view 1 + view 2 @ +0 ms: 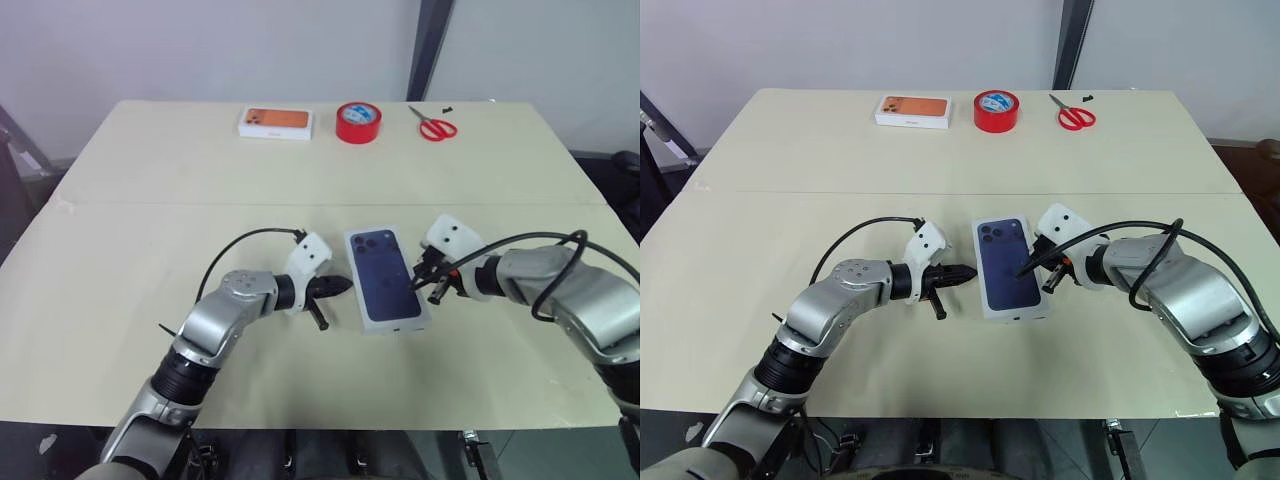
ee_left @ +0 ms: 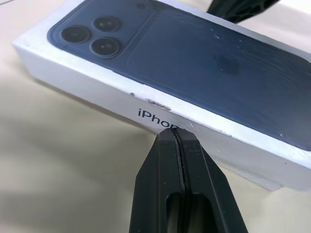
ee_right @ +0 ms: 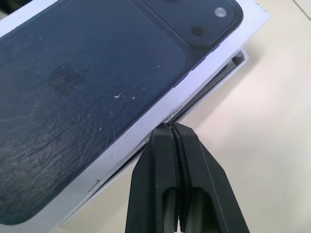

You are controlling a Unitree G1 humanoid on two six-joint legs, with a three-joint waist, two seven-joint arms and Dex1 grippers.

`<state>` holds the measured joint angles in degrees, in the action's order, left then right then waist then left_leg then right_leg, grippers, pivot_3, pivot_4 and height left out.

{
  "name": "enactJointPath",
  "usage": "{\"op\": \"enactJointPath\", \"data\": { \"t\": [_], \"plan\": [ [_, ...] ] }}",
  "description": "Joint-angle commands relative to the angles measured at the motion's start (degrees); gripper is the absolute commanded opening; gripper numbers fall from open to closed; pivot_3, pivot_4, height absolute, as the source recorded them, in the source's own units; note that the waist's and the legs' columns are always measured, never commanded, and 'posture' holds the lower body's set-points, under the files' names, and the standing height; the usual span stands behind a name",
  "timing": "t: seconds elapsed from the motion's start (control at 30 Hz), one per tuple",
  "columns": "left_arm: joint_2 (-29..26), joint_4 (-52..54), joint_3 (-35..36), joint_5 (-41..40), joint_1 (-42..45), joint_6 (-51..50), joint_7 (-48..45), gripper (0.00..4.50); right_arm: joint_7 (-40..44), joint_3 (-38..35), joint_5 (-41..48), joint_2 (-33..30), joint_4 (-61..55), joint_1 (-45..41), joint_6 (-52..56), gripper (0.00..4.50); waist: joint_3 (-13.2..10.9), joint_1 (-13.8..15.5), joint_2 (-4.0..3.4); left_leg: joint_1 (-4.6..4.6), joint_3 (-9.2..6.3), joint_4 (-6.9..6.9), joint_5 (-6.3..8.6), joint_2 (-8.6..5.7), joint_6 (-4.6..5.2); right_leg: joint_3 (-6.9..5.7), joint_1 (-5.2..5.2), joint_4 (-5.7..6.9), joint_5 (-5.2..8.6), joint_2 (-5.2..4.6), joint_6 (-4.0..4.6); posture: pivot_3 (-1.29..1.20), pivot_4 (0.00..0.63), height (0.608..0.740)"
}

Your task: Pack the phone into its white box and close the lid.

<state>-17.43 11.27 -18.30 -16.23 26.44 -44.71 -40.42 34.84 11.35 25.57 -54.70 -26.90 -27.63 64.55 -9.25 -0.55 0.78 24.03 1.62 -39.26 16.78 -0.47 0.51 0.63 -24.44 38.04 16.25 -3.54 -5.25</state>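
Both hands, the left hand (image 1: 335,288) and right hand (image 1: 425,280), fingers pressed shut and holding nothing, flank the lid (image 1: 386,278) in the desk's (image 1: 150,200) front half, its long axis running front to back. The lid sits skewed over the white box (image 3: 228,73).

The lid (image 1: 385,277) sits on the white box (image 3: 221,80) at centre frame, between my left gripper (image 1: 340,287) and my right gripper (image 1: 420,281). Along the table's (image 1: 150,250) far edge, upper frame, lie the orange-topped box (image 1: 276,122), tape roll (image 1: 358,121) and scissors (image 1: 432,124), left to right.
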Motion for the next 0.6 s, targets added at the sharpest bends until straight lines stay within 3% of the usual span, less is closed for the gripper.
{"op": "enactJointPath", "data": {
  "t": [0.03, 0.6],
  "plan": [
    [1.21, 0.85, -0.93, -0.43, 1.13, 0.82, -0.25, 0.0, 0.64, -1.59, -0.2, 0.41, -1.73, 0.27, -0.3, 0.06, 0.0, 0.02, 0.0, 0.0, 0.0, 0.0, 0.0, -0.01, 0.0, 0.0, 0.0, 0.0, 0.0, 0.0, 0.0, 0.0, 0.15, 0.725],
    [0.99, 0.22, -0.33, 0.1, 0.59, 1.04, -0.2, 0.0, 2.35, -1.98, -3.3, -1.2, -1.57, 2.59, -1.51, 0.06, 0.0, 0.04, 0.0, 0.0, 0.0, -0.01, 0.0, -0.02, 0.0, 0.0, 0.0, 0.02, 0.0, 0.0, 0.0, 0.0, 0.15, 0.725]
  ]
}}
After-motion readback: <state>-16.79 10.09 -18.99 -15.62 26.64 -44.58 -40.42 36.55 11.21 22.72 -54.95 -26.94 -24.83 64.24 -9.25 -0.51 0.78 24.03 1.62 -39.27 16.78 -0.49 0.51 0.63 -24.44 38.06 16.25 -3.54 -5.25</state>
